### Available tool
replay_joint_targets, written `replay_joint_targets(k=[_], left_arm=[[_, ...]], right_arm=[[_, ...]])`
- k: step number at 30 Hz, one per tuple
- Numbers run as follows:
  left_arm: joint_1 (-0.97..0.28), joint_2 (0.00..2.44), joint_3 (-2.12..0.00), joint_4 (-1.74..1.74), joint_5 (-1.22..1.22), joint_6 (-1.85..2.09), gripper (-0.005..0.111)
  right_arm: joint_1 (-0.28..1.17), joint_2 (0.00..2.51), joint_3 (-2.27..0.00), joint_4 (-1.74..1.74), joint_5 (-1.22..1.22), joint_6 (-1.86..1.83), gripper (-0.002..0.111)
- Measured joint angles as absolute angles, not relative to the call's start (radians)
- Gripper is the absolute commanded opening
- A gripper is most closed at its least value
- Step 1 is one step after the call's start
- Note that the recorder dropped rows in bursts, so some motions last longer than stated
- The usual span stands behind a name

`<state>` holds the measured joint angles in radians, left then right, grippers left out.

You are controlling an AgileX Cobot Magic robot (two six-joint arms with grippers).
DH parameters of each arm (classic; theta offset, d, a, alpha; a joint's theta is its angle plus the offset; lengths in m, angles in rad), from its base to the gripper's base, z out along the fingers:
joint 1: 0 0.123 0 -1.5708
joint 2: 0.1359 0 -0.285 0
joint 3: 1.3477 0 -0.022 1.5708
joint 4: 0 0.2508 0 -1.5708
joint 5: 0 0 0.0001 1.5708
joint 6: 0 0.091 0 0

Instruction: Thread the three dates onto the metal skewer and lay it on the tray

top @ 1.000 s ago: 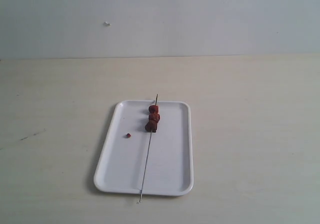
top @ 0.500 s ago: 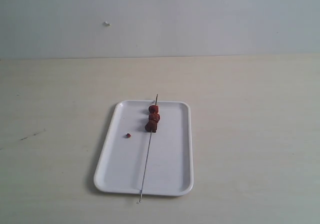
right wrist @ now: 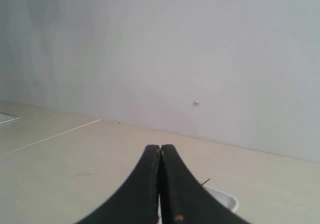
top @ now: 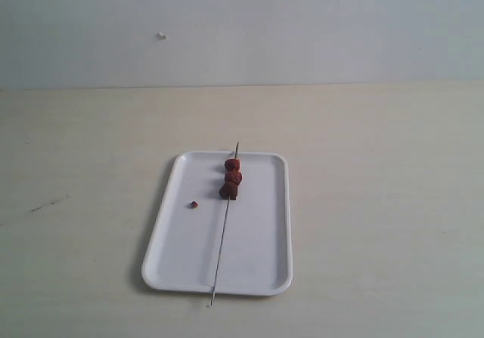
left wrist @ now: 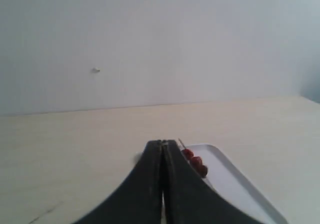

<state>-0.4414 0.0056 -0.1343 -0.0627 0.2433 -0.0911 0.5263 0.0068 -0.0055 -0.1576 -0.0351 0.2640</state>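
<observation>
**Metal skewer (top: 224, 232) lies loaded on the tray (top: 181, 255); both tools clenched and clear**

You have the three dates (top: 232, 179) threaded and bunched at the upper end of the rod, just below the middle of the exterior frame. The rod's long axis runs from the tray's upper short rim down and slightly left. Both ends poke just past the rim, and the lower tip hangs over the pale surface (top: 378, 202). A tiny reddish crumb (top: 194, 204) sits on the tray, left of the dates and apart from them.

Neither arm shows in the exterior view. The left tool (left wrist: 162, 146) is pressed closed on nothing, and you see the dates and much of the tray just beyond its tips. The right tool (right wrist: 160, 149) is also clenched empty, with only a tray corner and the rod's tip past it. So the left arm looks the nearer one, facing roughly along the rod. The task reads as finished, so you likely need no further reach.
</observation>
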Motion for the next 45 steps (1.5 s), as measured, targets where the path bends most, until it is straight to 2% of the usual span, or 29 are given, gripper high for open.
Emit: replay_joint_targets(k=[4, 14, 19, 31, 45], left_arm=[[-0.441, 0.006, -0.089, 0.102, 0.253, -0.239, 0.0], [-0.435, 0.006, -0.003, 0.169, 0.284, -0.251, 0.0], [-0.351, 0.006, -0.003, 0.175, 0.31, -0.247, 0.0], [-0.05, 0.006, -0.003, 0.175, 0.314, -0.245, 0.0], [-0.023, 0.006, -0.003, 0.175, 0.314, -0.244, 0.0]], right_arm=[[0.526, 0.007, -0.006, -0.158, -0.033, 0.264, 0.0], [0.526, 0.007, -0.006, -0.158, -0.033, 0.264, 0.0], [0.526, 0.007, -0.006, -0.158, -0.033, 0.264, 0.0], [0.526, 0.007, -0.006, -0.158, -0.033, 0.264, 0.0], [0.526, 0.007, -0.006, -0.158, -0.033, 0.264, 0.0]])
